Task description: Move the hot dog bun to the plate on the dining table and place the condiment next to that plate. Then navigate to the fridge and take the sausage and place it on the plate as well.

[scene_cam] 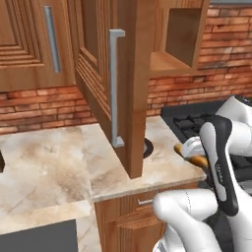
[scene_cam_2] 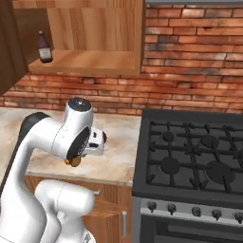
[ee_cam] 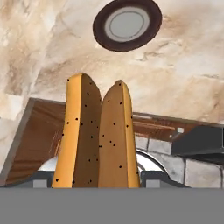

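Observation:
The hot dog bun (ee_cam: 96, 135), tan, split and speckled, stands upright between my fingers in the hand view, with my gripper (ee_cam: 98, 179) shut on it. It hangs above the counter's front edge. From the base cameras the bun (scene_cam: 198, 160) (scene_cam_2: 74, 162) peeks out at the white hand (scene_cam: 189, 147). The condiment (scene_cam_2: 45, 47), a small dark bottle, stands on the open cabinet shelf at the upper left. The plate, dining table, fridge and sausage are out of view.
A round dark-rimmed dish (ee_cam: 127, 24) lies on the marbled counter (scene_cam: 49, 157), partly behind the open wooden cabinet door (scene_cam: 133, 98) with its long handle (scene_cam: 114, 88). A black gas stove (scene_cam_2: 190, 156) adjoins the counter on the right. Wooden drawers (scene_cam: 128, 216) sit below.

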Robot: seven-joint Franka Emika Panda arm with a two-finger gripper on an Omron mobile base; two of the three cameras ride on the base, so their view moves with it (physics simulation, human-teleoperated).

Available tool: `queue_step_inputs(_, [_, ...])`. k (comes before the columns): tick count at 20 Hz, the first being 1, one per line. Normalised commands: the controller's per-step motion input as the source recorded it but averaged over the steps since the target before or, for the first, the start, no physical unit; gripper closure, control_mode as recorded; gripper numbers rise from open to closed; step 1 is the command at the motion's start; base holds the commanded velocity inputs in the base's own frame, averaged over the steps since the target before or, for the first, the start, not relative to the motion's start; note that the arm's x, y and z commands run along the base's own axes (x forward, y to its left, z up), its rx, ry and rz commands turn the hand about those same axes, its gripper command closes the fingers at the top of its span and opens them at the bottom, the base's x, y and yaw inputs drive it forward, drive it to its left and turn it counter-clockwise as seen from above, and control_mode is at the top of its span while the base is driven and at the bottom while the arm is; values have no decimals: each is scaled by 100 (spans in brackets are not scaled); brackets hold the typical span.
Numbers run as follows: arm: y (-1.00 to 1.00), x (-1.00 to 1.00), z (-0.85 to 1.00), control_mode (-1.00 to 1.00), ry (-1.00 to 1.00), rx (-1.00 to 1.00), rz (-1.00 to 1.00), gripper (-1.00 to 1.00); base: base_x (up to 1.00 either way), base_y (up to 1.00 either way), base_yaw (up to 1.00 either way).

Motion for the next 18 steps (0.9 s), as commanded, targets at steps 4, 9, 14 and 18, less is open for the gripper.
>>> queue_step_inputs(4, [0,0,0,100,0,0,0,100,-100,-66,-39])
queue_step_inputs(9, [0,0,0,100,0,0,0,100,-40,-97,-53])
queue_step_inputs(14, [0,0,0,100,0,0,0,100,15,-76,-83])
queue_step_inputs(18, [0,0,0,100,0,0,0,100,13,-76,-84])
